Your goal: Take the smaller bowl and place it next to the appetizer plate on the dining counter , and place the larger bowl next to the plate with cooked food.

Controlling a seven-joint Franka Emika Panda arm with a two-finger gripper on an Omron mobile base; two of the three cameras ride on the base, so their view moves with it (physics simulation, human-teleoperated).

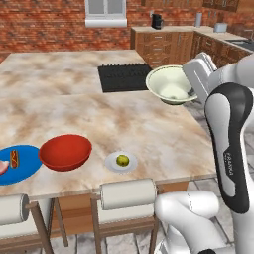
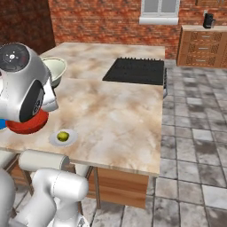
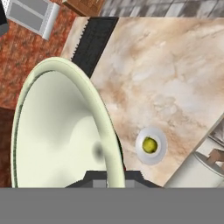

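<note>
While the dining counter (image 1: pixel 124 124) spreads as a broad marbled surface across both base views, a black ridged cooktop (image 1: pixel 124 77) sits set into its far middle. At the near left edge lies the plate with cooked food (image 1: pixel 17 166), bright blue, carrying a sausage piece and a pinkish piece. Just beside it on the right rests the larger bowl (image 1: pixel 65 152), glossy red and upright, its rim touching or almost touching the blue plate. A little further right, near the surface's front edge and apart from the red bowl, stands the appetizer plate (image 1: pixel 121 161), small and white with a yellow-green round item on it. Raised above the right side of the surface, clear of it, is the smaller bowl (image 1: pixel 171 84), pale cream-white with a greenish tint and tilted. The gripper (image 3: pixel 113 181) is clamped on its rim, jaws drawn together across the thin wall, seen from the hand view with the small white plate below.
</note>
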